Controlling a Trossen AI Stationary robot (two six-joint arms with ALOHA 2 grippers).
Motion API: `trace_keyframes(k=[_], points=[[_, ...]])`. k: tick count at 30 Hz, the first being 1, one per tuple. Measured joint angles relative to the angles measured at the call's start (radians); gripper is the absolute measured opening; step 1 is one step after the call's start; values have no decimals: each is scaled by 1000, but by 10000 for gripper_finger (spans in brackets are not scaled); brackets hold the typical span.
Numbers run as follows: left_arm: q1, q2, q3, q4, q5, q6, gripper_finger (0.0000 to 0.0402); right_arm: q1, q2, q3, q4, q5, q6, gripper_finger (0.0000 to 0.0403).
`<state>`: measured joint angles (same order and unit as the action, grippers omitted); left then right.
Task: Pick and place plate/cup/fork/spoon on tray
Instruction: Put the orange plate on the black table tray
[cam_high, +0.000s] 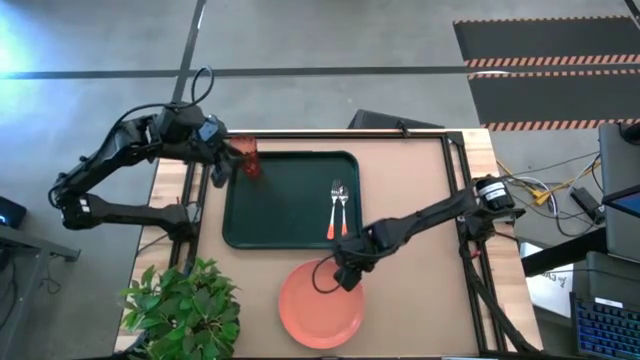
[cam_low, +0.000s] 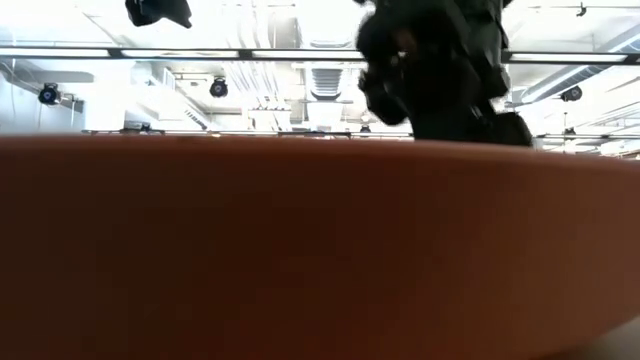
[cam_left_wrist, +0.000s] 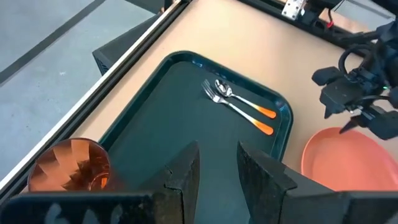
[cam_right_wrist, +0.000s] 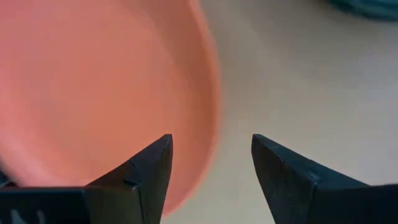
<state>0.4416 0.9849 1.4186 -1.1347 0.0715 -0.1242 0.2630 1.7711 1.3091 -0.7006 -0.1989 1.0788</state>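
1. The right gripper (cam_high: 346, 274) hangs over the plate's rim nearest the tray. Its two dark, wedge-shaped fingers (cam_right_wrist: 144, 176) are spread apart, with the plate's curved edge passing through the gap between them. They hold nothing.

2. The plate (cam_high: 320, 304) is round, smooth and salmon-orange, with a shallow raised rim. It lies on the bare table (cam_high: 420, 200), just outside the tray's near long edge, directly under and beyond the right gripper. In the low view its rim (cam_low: 300, 250) fills most of the picture as a broad matte orange band.

3. The fork (cam_high: 335, 207) and the spoon (cam_high: 344, 206) lie side by side on the tray, a little past the right gripper. Both are slim, with shiny silver heads and orange handles, and the handles point back toward that gripper.

4. The tray (cam_high: 285, 215) is a dark green-black rectangle with rounded corners and a raised glossy rim.

5. The left gripper (cam_high: 226, 160) sits at the tray's far corner, well apart from the right one. Its blocky dark fingers (cam_left_wrist: 186, 177) stand slightly parted, with nothing between them.

6. The cup (cam_high: 249, 158), a small translucent red-brown tumbler with a ribbed wall, stands upright just beside the left gripper, at the tray's corner.

7. A leafy green plant (cam_high: 185, 305) stands at the table's corner, on the left arm's side.
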Motion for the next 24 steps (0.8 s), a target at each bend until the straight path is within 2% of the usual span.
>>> trace_keyframes(k=[5, 13, 17, 22, 24], points=[[0, 1, -27, 0, 0, 0, 89, -1, 29, -16, 23, -1, -6, 208], [0, -2, -31, 8, 0, -1, 89, -1, 115, -15, 209, -36, -49, 199], [0, -4, -31, 8, 0, -2, 89, -4, 168, 2, 247, -119, -56, 148], [0, -6, -31, 10, 0, -4, 89, -5, 201, 38, 220, -140, -98, 31], [0, -6, -32, 11, 0, -10, 89, -4, 200, 51, 235, -139, -110, 19]])
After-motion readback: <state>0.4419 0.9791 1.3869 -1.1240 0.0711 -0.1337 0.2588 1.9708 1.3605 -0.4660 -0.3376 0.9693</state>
